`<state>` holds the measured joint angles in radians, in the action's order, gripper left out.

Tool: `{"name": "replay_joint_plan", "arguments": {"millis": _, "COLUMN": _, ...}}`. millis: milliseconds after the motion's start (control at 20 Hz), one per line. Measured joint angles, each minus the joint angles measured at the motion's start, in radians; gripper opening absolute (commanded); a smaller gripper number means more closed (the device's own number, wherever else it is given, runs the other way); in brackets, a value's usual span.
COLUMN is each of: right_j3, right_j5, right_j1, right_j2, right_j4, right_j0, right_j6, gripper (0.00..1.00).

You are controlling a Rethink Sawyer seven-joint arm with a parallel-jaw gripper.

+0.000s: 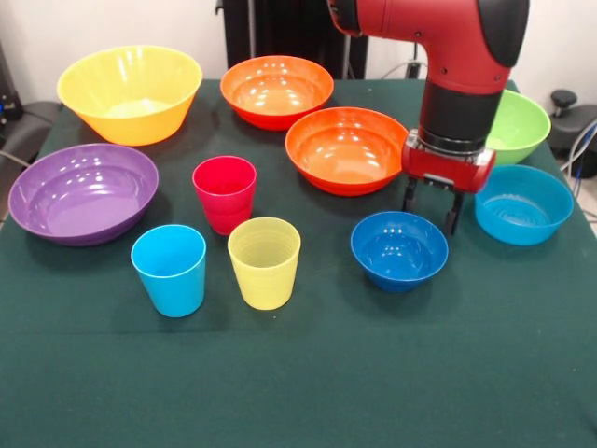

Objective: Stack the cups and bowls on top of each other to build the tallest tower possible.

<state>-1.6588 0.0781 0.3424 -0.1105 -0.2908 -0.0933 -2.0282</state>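
Green cloth covered the tabletop (298,383). Above the dark blue bowl's (399,250) far rim, the fingers (432,207) hung spread and empty. Three upright cups (224,245) stood unstacked to one side, the other bowls (280,121) around and behind.

A dark green tablecloth (308,373) covers the table; black chairs (574,121) stand at far left and right.
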Motion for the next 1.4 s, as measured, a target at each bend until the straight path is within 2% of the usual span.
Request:
{"name": "replay_joint_plan", "arguments": {"millis": 950, "right_j3": 0.006, "right_j5": -0.032, "right_j1": -0.021, "right_j2": -0.017, "right_j4": 0.0, "right_j0": -0.02, "right_j6": 0.0, "gripper": 1.0}}
{"name": "replay_joint_plan", "arguments": {"millis": 1400, "right_j3": 0.084, "right_j5": -0.031, "right_j1": -0.039, "right_j2": -0.022, "right_j4": 0.0, "right_j0": 0.016, "right_j6": 0.0, "gripper": 1.0}}
